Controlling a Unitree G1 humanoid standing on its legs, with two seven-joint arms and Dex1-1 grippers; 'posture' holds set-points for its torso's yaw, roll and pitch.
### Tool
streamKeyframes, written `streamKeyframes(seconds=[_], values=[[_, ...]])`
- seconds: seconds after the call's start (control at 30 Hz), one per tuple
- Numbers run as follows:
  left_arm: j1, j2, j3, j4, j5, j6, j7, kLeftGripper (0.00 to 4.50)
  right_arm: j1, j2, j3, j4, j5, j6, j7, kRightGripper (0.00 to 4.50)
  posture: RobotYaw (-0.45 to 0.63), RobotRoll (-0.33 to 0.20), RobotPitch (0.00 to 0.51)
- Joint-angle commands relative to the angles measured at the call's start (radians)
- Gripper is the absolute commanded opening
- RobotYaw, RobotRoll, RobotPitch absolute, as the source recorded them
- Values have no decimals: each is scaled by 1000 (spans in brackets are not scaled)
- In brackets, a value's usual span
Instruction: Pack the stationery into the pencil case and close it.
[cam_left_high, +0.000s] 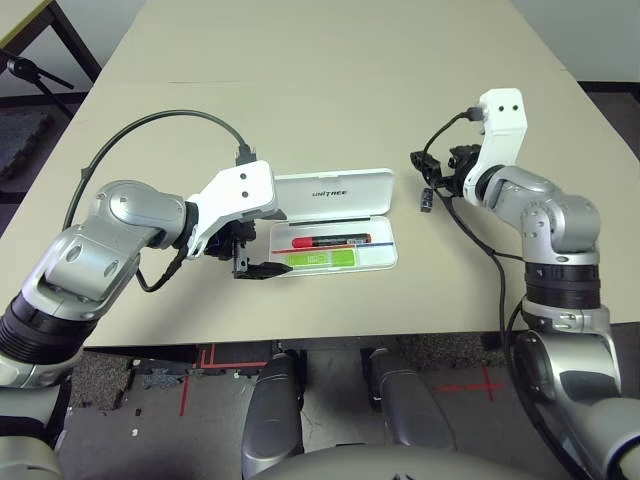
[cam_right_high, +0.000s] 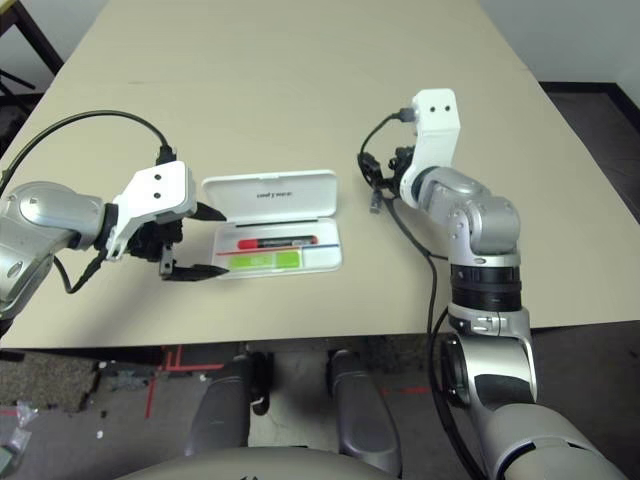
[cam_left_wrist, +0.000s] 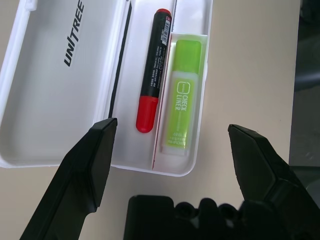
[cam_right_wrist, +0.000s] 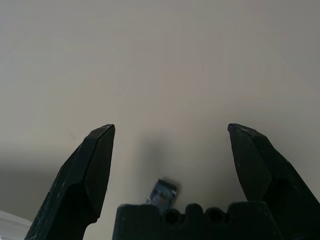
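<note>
At left of the frame, the left arm bends inward, its gripper (cam_left_high: 258, 243) spread wide and empty at the left end of the open case (cam_left_high: 335, 190) in the centre. The red marker (cam_left_high: 331, 241) and green marker (cam_left_high: 322, 259) lie inside. At right, the right arm reaches forward, gripper (cam_right_wrist: 170, 132) released above the small block (cam_left_high: 426, 203) on the table (cam_left_high: 330, 80).
</note>
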Motion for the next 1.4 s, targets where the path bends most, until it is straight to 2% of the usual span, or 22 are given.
streamKeyframes(seconds=[0.03, 0.47, 1.0, 1.1, 1.4], values=[[1, 1, -19, -8, 11, 0, 9, 4487, 16, 10, 23, 21, -6, 30, -5, 4500, -50, 0, 205], [-17, -11, -47, -7, 24, 7, 19, 4487, 27, 43, 41, 13, 1, 175, -18, 4500, -48, 0, 205], [-41, -36, -74, 3, 34, 18, 21, 4487, 38, 9, 87, 2, 7, 253, 21, 4500, -53, 0, 200], [-44, -37, -76, 0, 35, 20, 21, 4500, 40, 6, 93, 2, 7, 251, 28, 3902, -53, 0, 199], [-48, -41, -81, -3, 37, 26, 20, 4500, 32, -14, 103, 14, -2, 230, 47, 543, -53, 0, 200]])
